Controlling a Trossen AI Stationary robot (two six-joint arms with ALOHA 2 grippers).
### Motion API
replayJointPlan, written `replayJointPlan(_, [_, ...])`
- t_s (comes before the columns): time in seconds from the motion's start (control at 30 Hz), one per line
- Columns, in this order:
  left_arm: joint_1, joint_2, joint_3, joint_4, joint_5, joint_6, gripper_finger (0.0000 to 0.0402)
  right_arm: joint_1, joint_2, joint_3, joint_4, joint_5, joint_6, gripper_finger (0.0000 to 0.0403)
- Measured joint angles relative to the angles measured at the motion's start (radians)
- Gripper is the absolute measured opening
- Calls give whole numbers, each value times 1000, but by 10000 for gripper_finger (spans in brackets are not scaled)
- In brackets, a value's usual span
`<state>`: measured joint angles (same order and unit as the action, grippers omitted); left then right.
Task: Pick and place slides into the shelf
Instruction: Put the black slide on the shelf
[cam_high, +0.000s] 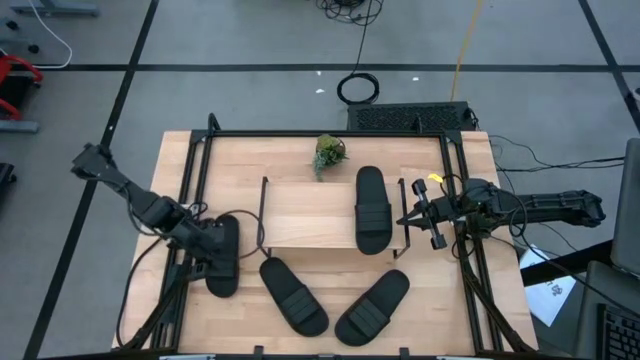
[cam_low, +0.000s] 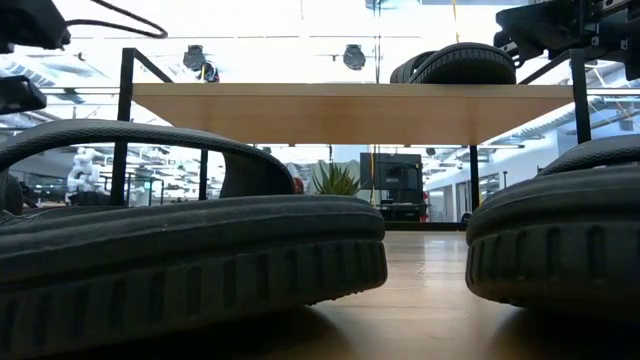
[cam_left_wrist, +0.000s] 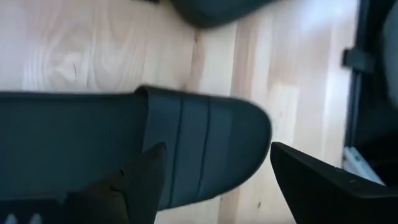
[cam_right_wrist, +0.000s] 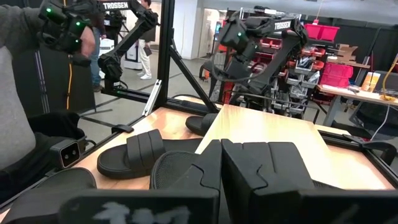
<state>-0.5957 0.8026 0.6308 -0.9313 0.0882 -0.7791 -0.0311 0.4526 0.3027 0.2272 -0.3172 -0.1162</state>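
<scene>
fingers (cam_left_wrist: 143, 180) of left gripper (cam_high: 218, 250) spread, hiding a slide's (cam_high: 223, 268) strap

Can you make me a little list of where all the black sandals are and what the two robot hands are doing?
sandals total: four
on the shelf: one sandal, lying flat on the top board
on the table: two sandals in front of the shelf, angled toward each other
fourth sandal: on the table left of the shelf, under the left gripper
left gripper: jaws open above the fourth sandal
right gripper: jaws shut, empty, beside the shelf's right end
</scene>
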Motion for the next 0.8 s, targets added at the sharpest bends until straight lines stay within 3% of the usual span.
replayJointPlan(0.13, [-17,34,-41,13,-3,-45,295,0,0,0,0,0,0,0])
replayJointPlan(0.4, [-16,46,-186,205,47,-94,330,0,0,0,0,0,1,0])
replayJointPlan(0.63, [-17,39,-137,144,41,-60,320,0,0,0,0,0,1,0])
replayJointPlan(0.8, [-17,38,-56,15,-33,-32,325,0,0,0,0,0,0,0])
